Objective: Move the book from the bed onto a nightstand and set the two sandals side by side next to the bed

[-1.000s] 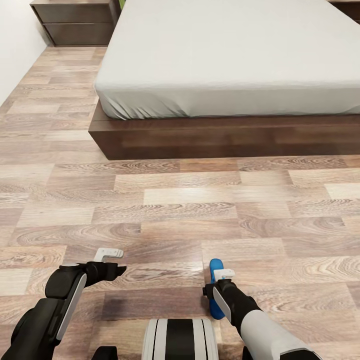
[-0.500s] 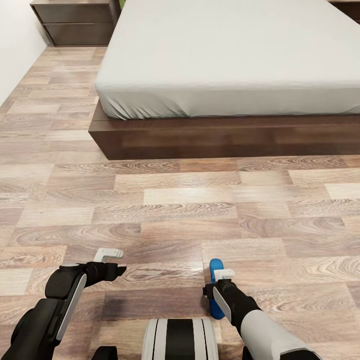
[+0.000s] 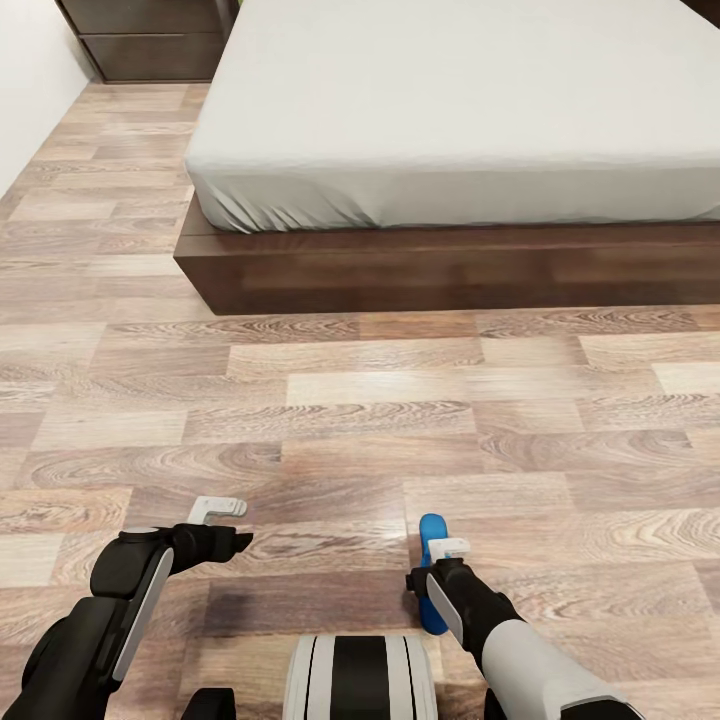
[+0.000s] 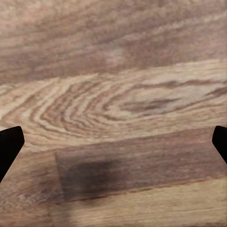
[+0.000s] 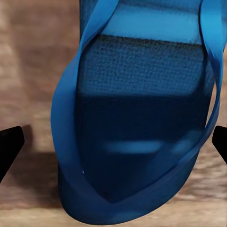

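Now, room: brown wood floor [image 3: 360,400] with a white wall [image 3: 30,90] at the far left.
Bed: the bed [image 3: 450,110] is big and low, with a plain grey top and a dark brown wood frame. It sits across the floor, well apart from both arms.
Cabinet: a dark brown cabinet [image 3: 150,40] stands in the far left corner, just beside the head of the bed. Its top is cut off by the edge of the head view.
Left claw: the left claw [image 3: 222,524] hangs low over the floor at the near left. In the left wrist view its two dark fingertips [image 4: 9,144] sit far apart at the two sides, with bare floor between them. It is wide open and has nothing in it.
Right claw: the right claw [image 3: 438,562] is low at the near right, right at a blue sandal. In the right wrist view its two dark fingertips [image 5: 9,144] sit far apart at the two sides, with the sandal between them. The pictures do not show if it has a grip on the sandal.
Sandal: the blue sandal [image 3: 432,570] is near the robot's body, well apart from the bed. Part of it hides behind the right arm. In the right wrist view the sandal [image 5: 142,118] is very close, dark blue inside with a lighter blue edge.
Robot body: a white and black part [image 3: 360,675] shows between the two arms.
Shadow: a soft dark patch [image 4: 90,177] lies on the floor under the left claw.
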